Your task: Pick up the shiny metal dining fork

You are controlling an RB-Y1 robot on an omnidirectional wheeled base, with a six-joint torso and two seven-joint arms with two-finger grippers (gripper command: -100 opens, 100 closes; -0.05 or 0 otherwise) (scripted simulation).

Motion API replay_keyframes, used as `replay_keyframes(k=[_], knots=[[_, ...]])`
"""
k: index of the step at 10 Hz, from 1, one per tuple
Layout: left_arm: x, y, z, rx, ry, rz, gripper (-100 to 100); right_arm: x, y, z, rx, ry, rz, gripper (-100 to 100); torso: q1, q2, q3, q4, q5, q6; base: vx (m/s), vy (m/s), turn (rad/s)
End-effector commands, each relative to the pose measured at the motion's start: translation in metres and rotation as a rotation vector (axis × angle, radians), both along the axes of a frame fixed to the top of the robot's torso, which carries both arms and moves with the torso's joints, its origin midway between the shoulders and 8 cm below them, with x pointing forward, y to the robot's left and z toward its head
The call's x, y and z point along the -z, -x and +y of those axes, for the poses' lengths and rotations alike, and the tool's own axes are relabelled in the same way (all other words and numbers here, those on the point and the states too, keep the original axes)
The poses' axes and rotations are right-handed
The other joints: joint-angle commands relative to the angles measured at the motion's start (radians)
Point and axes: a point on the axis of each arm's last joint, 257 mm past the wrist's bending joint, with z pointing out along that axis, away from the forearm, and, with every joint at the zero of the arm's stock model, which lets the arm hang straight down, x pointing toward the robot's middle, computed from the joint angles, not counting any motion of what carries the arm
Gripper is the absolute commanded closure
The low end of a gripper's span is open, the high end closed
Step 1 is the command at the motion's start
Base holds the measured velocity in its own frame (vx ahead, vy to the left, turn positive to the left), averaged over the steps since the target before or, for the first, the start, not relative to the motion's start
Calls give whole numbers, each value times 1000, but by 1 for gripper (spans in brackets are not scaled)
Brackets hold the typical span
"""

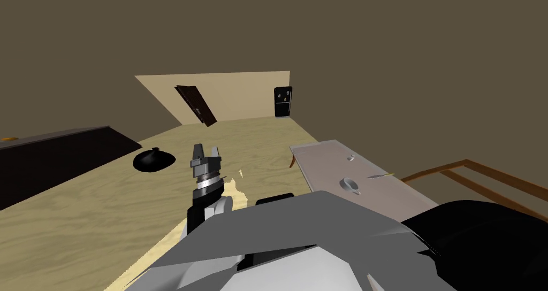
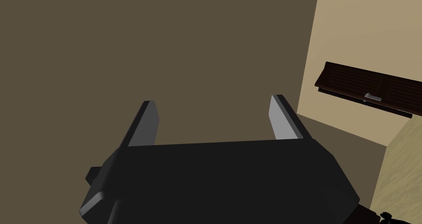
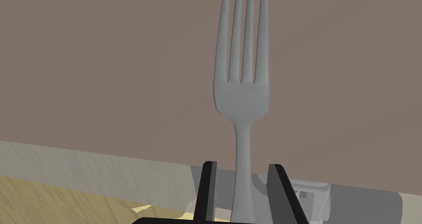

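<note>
The fork (image 3: 242,94) is found held in the right gripper (image 3: 242,166), its grey handle running up between the jaws, which are drawn in narrowly on either side of it. The tines are directed away from the gripper, and the fork is seen against the grey-brown top of the desk (image 3: 103,69), its lower handle crossing the desk's edge. The left gripper (image 1: 207,151) is raised over the wooden floor (image 1: 80,207), well apart from the desk; its jaws are set wide apart and nothing is held. A cup (image 1: 350,185) is noted standing on the desk.
</note>
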Motion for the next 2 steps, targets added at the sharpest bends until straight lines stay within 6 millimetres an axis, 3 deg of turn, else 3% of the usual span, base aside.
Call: replay_keyframes(k=[1,2], knots=[[0,0,0,0,0,0,0,0,0,0,0,0,0,100,0,0,0,0,0,0,7,29,-12],[0,0,0,0,0,0,0,-1,0,0,0,-1,0,0,-2,0,0,0,-1,0,1,7,1]])
